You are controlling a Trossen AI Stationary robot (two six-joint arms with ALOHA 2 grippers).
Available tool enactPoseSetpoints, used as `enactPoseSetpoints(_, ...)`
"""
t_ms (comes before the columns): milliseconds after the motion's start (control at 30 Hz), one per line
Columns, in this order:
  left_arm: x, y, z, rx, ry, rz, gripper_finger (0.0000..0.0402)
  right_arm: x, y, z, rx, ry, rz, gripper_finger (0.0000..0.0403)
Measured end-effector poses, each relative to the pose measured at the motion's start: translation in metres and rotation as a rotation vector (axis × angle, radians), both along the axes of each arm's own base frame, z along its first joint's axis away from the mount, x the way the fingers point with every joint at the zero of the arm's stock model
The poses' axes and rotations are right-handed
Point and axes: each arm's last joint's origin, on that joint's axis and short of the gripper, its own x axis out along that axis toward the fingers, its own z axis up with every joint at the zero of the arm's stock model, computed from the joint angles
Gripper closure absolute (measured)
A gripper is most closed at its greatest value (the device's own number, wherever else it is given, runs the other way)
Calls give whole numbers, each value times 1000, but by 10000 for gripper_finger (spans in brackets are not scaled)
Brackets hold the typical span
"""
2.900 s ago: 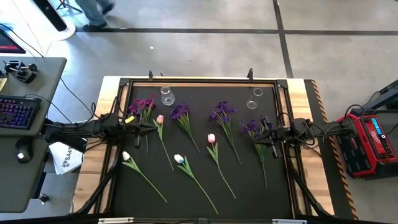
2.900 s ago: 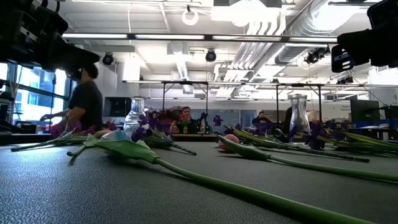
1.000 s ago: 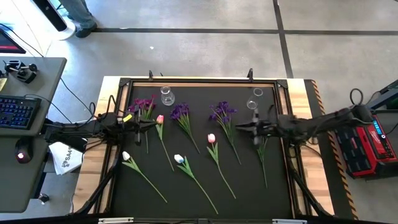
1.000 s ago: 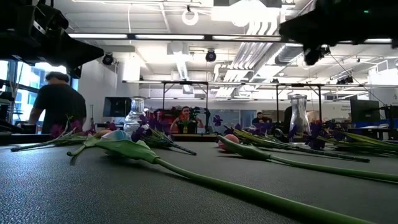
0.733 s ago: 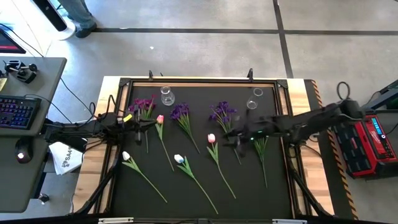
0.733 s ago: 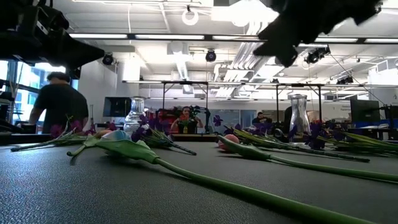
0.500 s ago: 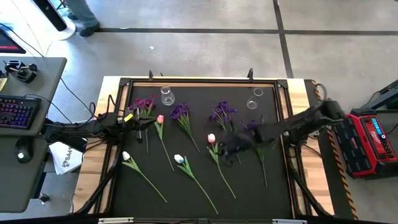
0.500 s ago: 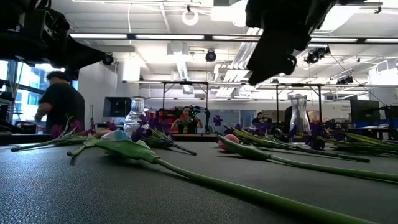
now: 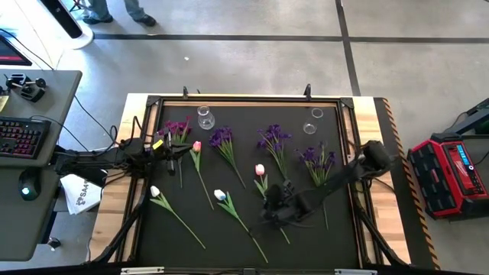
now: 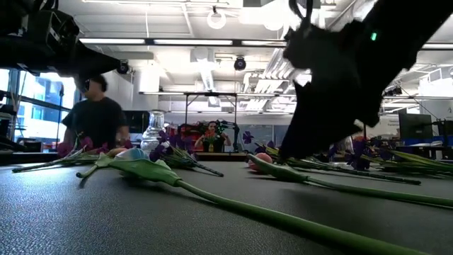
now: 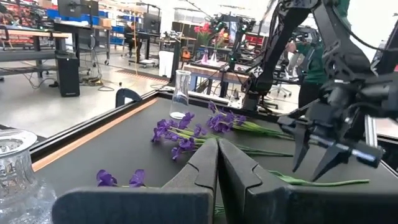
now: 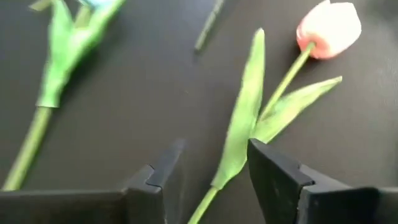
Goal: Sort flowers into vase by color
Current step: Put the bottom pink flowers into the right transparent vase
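- The right gripper reaches low over the middle of the black table, fingers spread to either side of the pink tulip's long leaf and stem, nothing held yet.
- The left gripper waits at the table's left edge near the purple flowers, its fingers pressed together and empty.
- Flowers lie scattered flat on the mat: purple clusters along the far half, pink tulips in the middle, white-headed stems nearer the front; two clear glass vases stand at the far edge, both seemingly empty, though the overhead view is too small to be sure.
- Risk: the stem is thin and lies flush on the mat, so fingers closing too high may catch only the leaf, which could slip or tear free as the arm lifts.
- Risk: the neighbouring white-headed stem lies close by; a wide sweep of the fingers could drag it out of place.
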Motion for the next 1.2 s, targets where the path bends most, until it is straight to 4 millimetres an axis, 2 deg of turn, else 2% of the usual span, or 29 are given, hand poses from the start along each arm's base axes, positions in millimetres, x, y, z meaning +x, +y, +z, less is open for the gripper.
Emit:
enactPoseSetpoints(167,0,-1,-2,-11,21,-13,401,3,-4,-12,12,20,-43,204)
enactPoseSetpoints(300,0,-2,-3,-26,24,-23,401,5,-6,-16,10,32,-41,209)
enactPoseSetpoints(433,0,-4,-3,-25,23,-41,401,4,-6,-19,0,31,-47,260)
enactPoseSetpoints(633,0,-6,-3,-25,24,-69,401,-2,-7,-25,12,7,-70,381)
enactPoseSetpoints(700,1,-8,-3,-25,24,-82,401,-4,-7,-25,8,-4,-70,393)
enactPoseSetpoints(833,1,-11,-3,8,31,-115,401,-4,-7,-14,17,-22,-37,390)
enactPoseSetpoints(1000,2,-16,-3,55,43,-157,401,1,-7,16,-64,-182,62,398)
enactPoseSetpoints(1100,3,-19,-4,56,55,-187,401,0,-9,13,-56,-281,210,400)
enactPoseSetpoints(1200,4,-22,-4,58,64,-202,401,-5,-15,9,26,-504,291,401)
